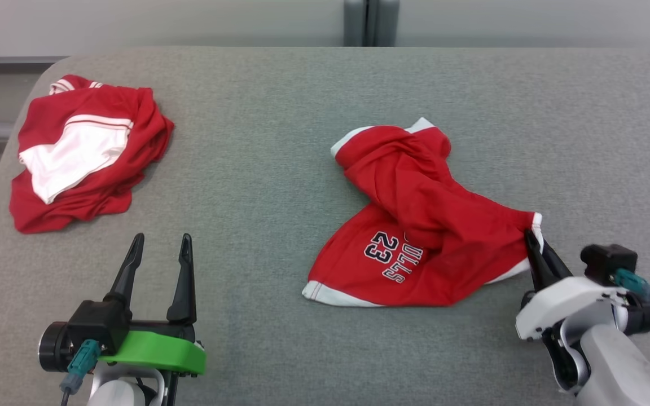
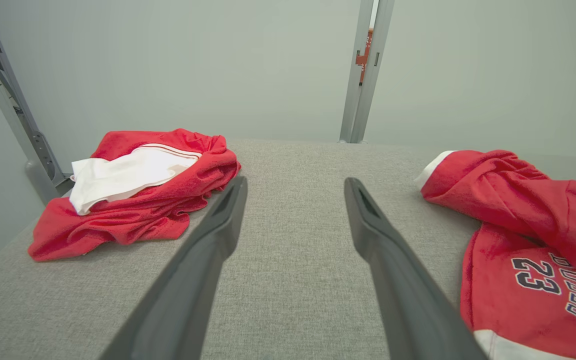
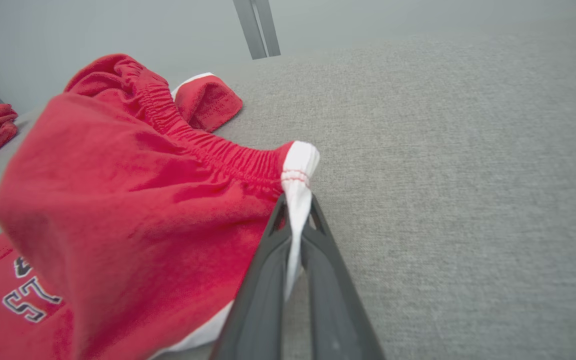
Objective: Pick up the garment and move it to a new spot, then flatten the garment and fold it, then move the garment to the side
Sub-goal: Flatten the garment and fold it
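Observation:
A crumpled pair of red shorts with white trim and "23" lettering, the garment (image 1: pixel 421 225), lies mid-table. My right gripper (image 1: pixel 532 238) is shut on its white side stripe at the elastic waistband corner (image 3: pixel 295 172); the wrist view shows the white cloth pinched between the two fingers and the fabric (image 3: pixel 128 200) lifted a little. My left gripper (image 1: pixel 158 245) stands open at the near left, fingers (image 2: pixel 218 240) spread over bare table, nothing between them. The garment (image 2: pixel 528 235) is off to its right.
A second red and white garment (image 1: pixel 85 152) lies bunched at the far left of the grey fabric table (image 1: pixel 280 141), also to the left ahead of my left gripper (image 2: pixel 138 200). A grey wall with a vertical post (image 1: pixel 370 22) runs behind the table.

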